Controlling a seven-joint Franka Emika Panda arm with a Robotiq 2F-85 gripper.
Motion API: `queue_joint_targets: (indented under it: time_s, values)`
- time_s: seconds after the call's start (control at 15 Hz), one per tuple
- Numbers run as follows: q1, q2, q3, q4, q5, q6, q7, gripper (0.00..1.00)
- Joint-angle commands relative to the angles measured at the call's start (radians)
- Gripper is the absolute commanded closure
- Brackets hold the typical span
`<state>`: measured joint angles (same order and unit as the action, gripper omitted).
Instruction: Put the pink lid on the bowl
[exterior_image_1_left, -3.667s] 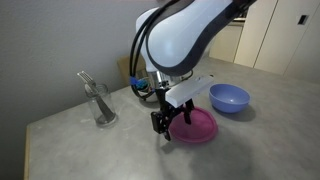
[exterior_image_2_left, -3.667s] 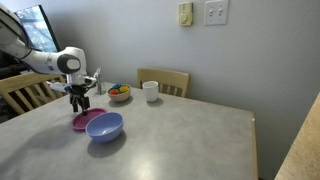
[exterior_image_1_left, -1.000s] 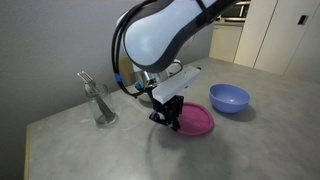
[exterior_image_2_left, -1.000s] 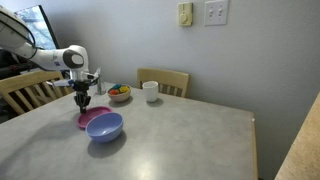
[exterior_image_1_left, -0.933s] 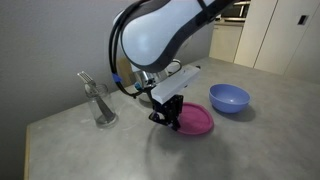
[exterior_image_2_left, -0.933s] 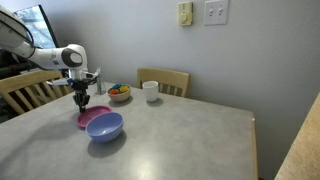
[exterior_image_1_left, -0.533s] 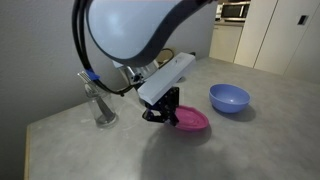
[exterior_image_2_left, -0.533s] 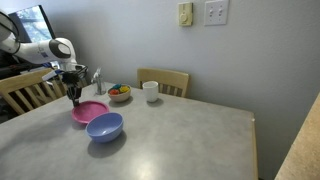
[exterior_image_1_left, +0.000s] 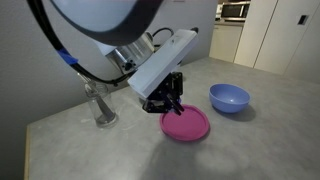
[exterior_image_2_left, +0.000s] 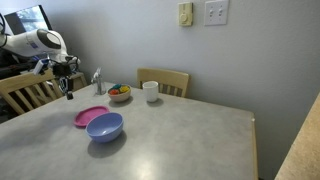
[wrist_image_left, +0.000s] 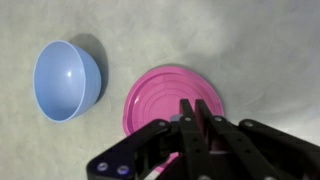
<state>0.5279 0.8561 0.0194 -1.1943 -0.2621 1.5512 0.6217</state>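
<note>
The pink lid (exterior_image_1_left: 186, 125) lies flat on the grey table, close beside the blue bowl (exterior_image_1_left: 229, 98). Both exterior views show them side by side, lid (exterior_image_2_left: 90, 117) and bowl (exterior_image_2_left: 105, 127). My gripper (exterior_image_1_left: 171, 103) hangs in the air above the lid's edge, fingers pressed together with nothing between them. In an exterior view the gripper (exterior_image_2_left: 68, 93) is well above and off to the side of the lid. From the wrist, the shut gripper (wrist_image_left: 195, 108) points down over the lid (wrist_image_left: 165, 95), with the empty bowl (wrist_image_left: 68, 78) beside it.
A clear glass with utensils (exterior_image_1_left: 100, 105) stands near the arm by the wall. At the back of the table are a small white bowl with colourful contents (exterior_image_2_left: 119, 93) and a white mug (exterior_image_2_left: 151, 91). A wooden chair (exterior_image_2_left: 165, 78) stands behind them.
The gripper was down at the lid's edge a second ago. It has since risen and pulled away, now shut, and the lid stays on the table, shifted slightly.
</note>
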Motion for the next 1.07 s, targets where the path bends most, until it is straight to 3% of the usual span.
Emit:
queue_joint_targets:
  time_s: [0.0,0.13,0.47,0.67,0.8,1.0]
  values:
    - [-0.028,-0.017,0.017,-0.031,-0.01,0.099,-0.102,0.64]
    - [-0.05,-0.014,0.025,-0.058,-0.004,0.235,-0.182,0.57]
    - [-0.146,-0.009,0.065,-0.187,0.051,0.605,-0.363,0.2]
    - [-0.211,0.004,0.124,-0.269,0.145,0.788,-0.456,0.02]
    - [-0.258,-0.005,0.179,-0.335,0.228,0.875,-0.534,0.0]
    - [-0.303,-0.026,0.237,-0.408,0.331,0.916,-0.596,0.0]
